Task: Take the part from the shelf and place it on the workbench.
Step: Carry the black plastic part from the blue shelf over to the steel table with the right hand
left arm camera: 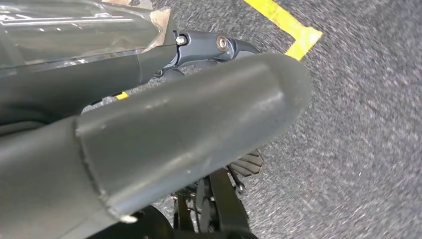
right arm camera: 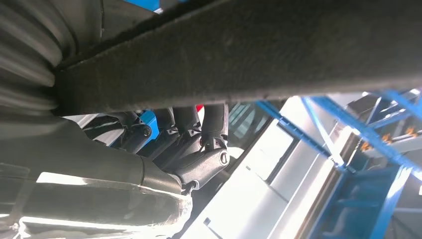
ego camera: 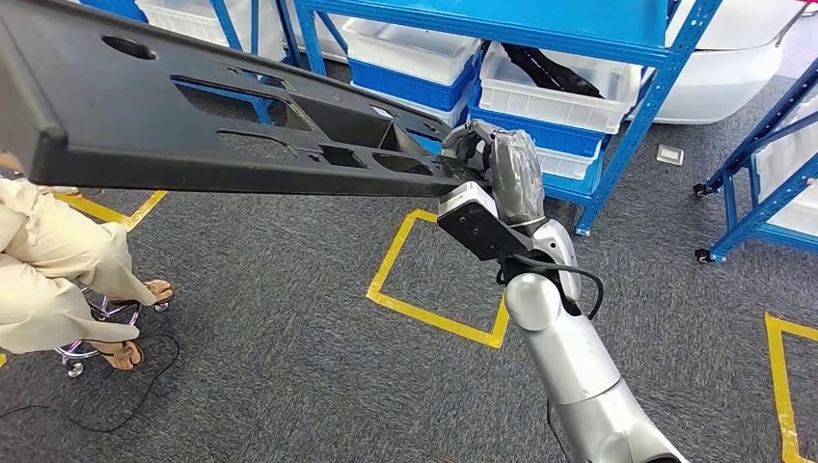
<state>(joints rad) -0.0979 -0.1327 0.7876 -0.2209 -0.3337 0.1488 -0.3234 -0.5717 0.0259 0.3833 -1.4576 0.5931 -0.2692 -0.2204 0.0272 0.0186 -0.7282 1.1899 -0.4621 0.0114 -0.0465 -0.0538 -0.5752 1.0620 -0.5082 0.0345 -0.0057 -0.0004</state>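
Long black part (ego camera: pixel 222 116) runs off the upper left of the head view, so its far end is cut off. Right hand (ego camera: pixel 502 174) grips the part's near end at centre; fingers mostly hidden behind the part and the hand's clear cover. Seated person (ego camera: pixel 48 280) at left edge cut off, only light trousers and sandalled feet in frame. Blue shelf (ego camera: pixel 502 24) cropped by the top edge. Left wrist view: thick grey thumb (left arm camera: pixel 164 144) blocks most of the frame, carpet (left arm camera: pixel 368 124) at right motion-blurred, hand state unreadable. Right wrist view: part (right arm camera: pixel 249 55) spans the top, out of focus, ends cropped; fingers (right arm camera: pixel 199 144) partly hidden beneath it; background overexposed.
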